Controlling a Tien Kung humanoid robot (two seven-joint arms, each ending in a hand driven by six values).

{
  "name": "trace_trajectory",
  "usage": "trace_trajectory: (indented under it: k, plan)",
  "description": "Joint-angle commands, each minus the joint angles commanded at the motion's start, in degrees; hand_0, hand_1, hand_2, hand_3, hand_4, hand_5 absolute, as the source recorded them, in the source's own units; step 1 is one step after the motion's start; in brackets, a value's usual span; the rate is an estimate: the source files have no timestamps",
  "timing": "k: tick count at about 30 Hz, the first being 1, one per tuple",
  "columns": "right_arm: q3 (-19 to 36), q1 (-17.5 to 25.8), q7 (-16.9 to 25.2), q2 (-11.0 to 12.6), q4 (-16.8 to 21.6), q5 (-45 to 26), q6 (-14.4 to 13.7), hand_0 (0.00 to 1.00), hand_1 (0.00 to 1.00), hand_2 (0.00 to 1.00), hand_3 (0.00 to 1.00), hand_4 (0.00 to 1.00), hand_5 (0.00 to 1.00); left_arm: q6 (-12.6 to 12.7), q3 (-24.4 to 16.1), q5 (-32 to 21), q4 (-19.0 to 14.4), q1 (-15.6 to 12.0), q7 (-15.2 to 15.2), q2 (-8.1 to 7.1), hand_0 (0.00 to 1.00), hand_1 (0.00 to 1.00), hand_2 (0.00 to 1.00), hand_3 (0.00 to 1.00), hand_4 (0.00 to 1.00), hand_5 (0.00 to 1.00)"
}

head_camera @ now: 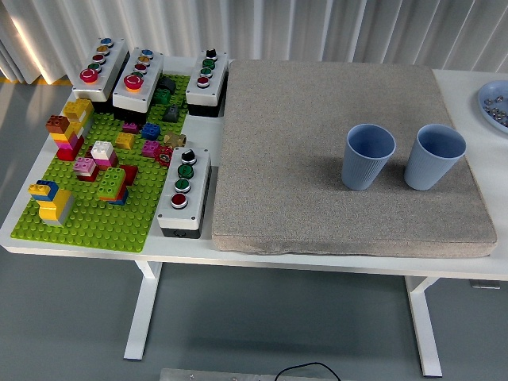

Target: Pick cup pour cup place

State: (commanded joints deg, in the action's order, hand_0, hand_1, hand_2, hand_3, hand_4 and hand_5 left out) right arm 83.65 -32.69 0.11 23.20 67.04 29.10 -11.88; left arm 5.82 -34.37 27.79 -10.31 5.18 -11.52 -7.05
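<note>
Two blue ribbed cups stand upright side by side on a grey felt mat (317,159). The left cup (367,157) is near the mat's middle right. The right cup (433,157) stands close to the mat's right edge. I cannot see anything inside either cup from here. Neither of my hands is in view.
A green baseplate (87,214) with several coloured bricks lies at the left. Several white button boxes stand around it, one (184,190) next to the mat's left edge. A blue plate (495,105) with small metal parts is at the far right edge.
</note>
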Motion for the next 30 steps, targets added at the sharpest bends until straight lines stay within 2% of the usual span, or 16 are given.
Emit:
trace_trajectory:
  k: [5,6,8,11,12,15,25,30]
  plan:
    - [0.4,-0.1,-0.3,0.1,-0.1,0.7,0.1,0.888,0.784,0.763,0.789,0.825,0.998,0.0,-0.2,0.2,0.0,0.0,0.0,0.02,0.732,0.778,0.821,0.679,0.512,0.943]
    - [0.6,-0.2,-0.5,0.1,0.0,1.0,0.3,0.914,0.812,0.811,0.812,0.818,0.998,0.0,-0.2,0.2,0.0,0.0,0.0,0.03,0.731,0.778,0.821,0.678,0.512,0.946]
    - [0.7,-0.3,-0.5,0.1,0.0,1.2,0.2,0.914,0.812,0.811,0.812,0.818,0.998,0.0,-0.3,0.3,0.0,0.0,0.0,0.04,0.731,0.778,0.821,0.678,0.512,0.946]
    - [0.8,-0.4,0.5,0.1,0.2,1.8,-1.0,0.914,0.812,0.811,0.812,0.818,0.998,0.0,-0.4,0.5,0.0,0.0,0.0,0.01,0.731,0.778,0.821,0.678,0.512,0.946]
    - [0.8,-0.4,0.6,0.1,0.2,1.9,-1.2,0.926,0.824,0.844,0.85,0.809,0.998,0.0,-0.4,0.5,0.0,0.0,0.0,0.01,0.731,0.778,0.821,0.679,0.511,0.942]
    - [0.7,-0.4,1.4,0.0,0.3,2.6,-2.2,0.926,0.824,0.844,0.85,0.809,0.998,0.0,-0.3,0.4,0.0,0.1,-0.1,0.01,0.731,0.778,0.821,0.679,0.511,0.942]
    - [0.5,-0.3,0.8,-0.3,0.3,4.3,-1.9,0.932,0.828,0.855,0.863,0.803,0.998,0.0,-0.7,0.6,0.0,0.0,0.0,0.05,0.732,0.778,0.821,0.679,0.511,0.943]
    - [0.3,-0.3,1.4,-0.5,0.3,4.6,-2.8,0.933,0.831,0.856,0.865,0.8,0.998,0.0,-0.7,0.6,0.0,0.0,-0.1,0.03,0.732,0.778,0.821,0.679,0.511,0.943]
